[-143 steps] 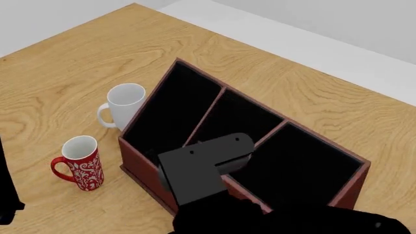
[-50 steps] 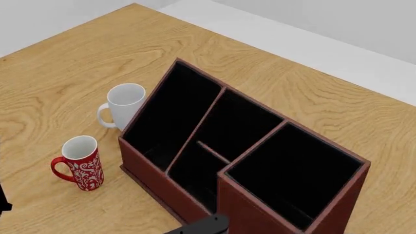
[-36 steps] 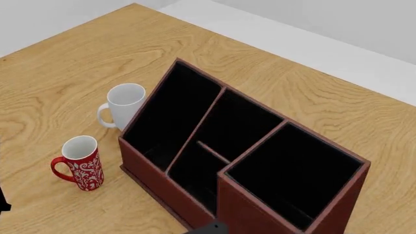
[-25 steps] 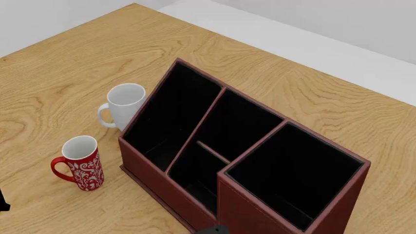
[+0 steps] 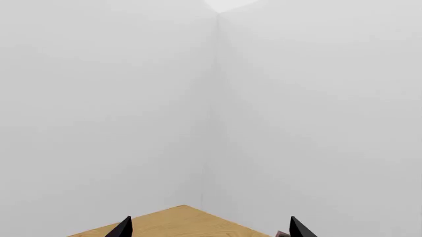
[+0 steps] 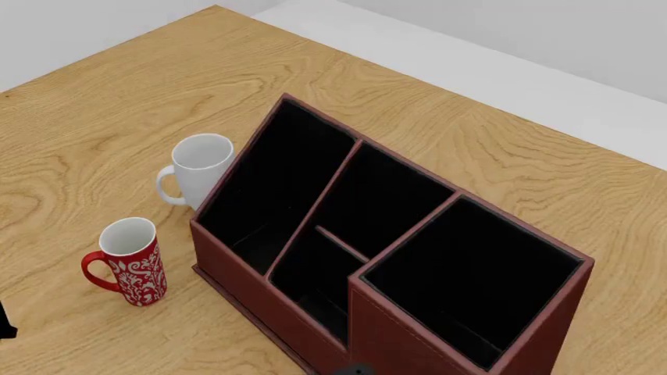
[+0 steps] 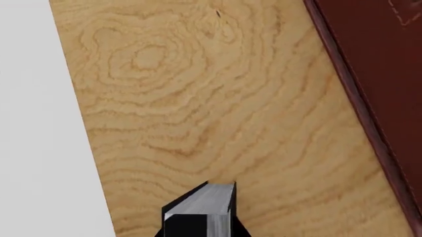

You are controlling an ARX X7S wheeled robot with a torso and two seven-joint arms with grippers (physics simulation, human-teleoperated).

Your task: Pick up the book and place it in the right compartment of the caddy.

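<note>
A reddish-brown caddy (image 6: 273, 301) with a black lining sits at an angle on the wood-grain tabletop (image 6: 105, 117), its long narrow section toward two mugs. The right compartment (image 6: 469, 273), the largest and roughly square, lies on the caddy's right side behind the taller front wall, and only its black lining shows inside.

A white mug (image 6: 201, 168) stands just beside the caddy's left wall. A red mug (image 6: 130, 262) with a white floral pattern stands nearer the camera, apart from the box. Both are upright with their handles turned to the left of the head view.

The book (image 7: 201, 210) appears only in the right wrist view. One end juts in from the frame's edge, a grey-white band of pages between two black covers. It lies over bare tabletop, near the caddy's outer wall (image 7: 376, 74) but clearly apart from it, and outside every compartment. The visible end points away from the camera. So little of the book shows that its long axis cannot be judged.

The right gripper's fingers cannot be made out around the book, so its grip cannot be told. The left gripper (image 5: 209, 228) is spread wide, its two dark fingertips (image 5: 124, 228) far apart with nothing between them, aimed at the white walls beyond a corner of the tabletop.
</note>
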